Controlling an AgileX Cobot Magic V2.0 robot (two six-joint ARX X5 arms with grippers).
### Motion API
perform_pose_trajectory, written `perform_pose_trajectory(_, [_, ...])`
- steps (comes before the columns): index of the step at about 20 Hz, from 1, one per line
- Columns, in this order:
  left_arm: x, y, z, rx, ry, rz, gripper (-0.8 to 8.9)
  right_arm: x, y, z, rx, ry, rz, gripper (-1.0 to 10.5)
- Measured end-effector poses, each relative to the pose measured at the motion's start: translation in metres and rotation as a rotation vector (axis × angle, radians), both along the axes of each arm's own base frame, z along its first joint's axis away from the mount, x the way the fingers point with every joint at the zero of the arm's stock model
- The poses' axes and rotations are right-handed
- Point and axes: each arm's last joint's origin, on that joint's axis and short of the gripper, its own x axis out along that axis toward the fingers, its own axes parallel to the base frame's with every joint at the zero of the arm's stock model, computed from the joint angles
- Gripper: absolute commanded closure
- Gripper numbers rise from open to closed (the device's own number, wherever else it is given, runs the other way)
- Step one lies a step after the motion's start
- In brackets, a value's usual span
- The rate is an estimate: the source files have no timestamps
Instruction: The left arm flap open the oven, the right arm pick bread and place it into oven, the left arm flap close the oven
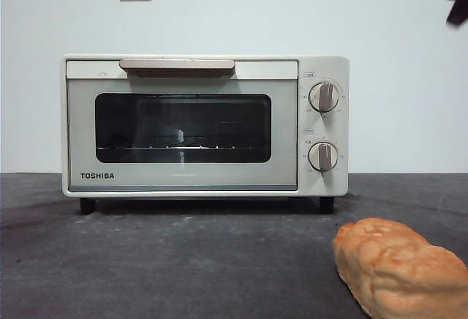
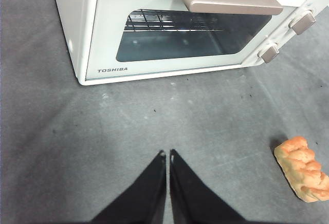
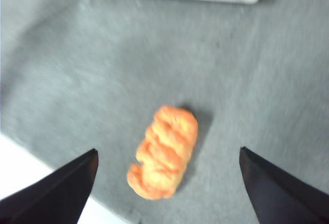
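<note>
The cream-white Toshiba oven (image 1: 205, 125) stands at the back of the dark table with its door shut and its beige bar handle (image 1: 178, 65) along the top of the door. It also shows in the left wrist view (image 2: 169, 26). The golden-orange bread (image 1: 398, 268) lies on the table in front of the oven's right side, and shows in both wrist views (image 2: 302, 168) (image 3: 164, 152). My left gripper (image 2: 166, 155) is shut and empty, above the bare table in front of the oven. My right gripper (image 3: 167, 157) is open, its jaws spread wide above the bread.
The grey table mat (image 1: 183, 260) runs from the oven to the front. A white edge (image 3: 31, 167) shows beside the mat in the right wrist view. A black arm tip (image 1: 459, 4) shows at the top right corner of the front view.
</note>
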Motion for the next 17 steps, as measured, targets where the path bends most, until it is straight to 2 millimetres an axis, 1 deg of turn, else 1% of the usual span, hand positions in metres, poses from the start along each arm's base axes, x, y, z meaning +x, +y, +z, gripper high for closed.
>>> perform_pose_trajectory(4, [0.000,0.000,0.000,0.000,0.000,0.000,7.96,0.000,0.019,-0.032,0.005,0.044,0.018,5.1])
perform_pose_trajectory(6, [0.000,0.000,0.000,0.000,0.000,0.000,7.96,-0.002,0.028,-0.045,-0.015,0.056,0.012,5.1])
perform_pose_trajectory(10, [0.000,0.000,0.000,0.000,0.000,0.000,7.96,0.001,0.049,-0.059,-0.074,0.066,0.010,5.0])
perform_pose_trajectory(14, [0.000,0.000,0.000,0.000,0.000,0.000,7.96,0.012,0.076,-0.075,-0.138,0.061,-0.001,4.9])
perform_pose_trajectory(17, [0.000,0.000,0.000,0.000,0.001,0.000,7.96,0.019,0.088,-0.091,-0.225,0.069,-0.037,4.9])
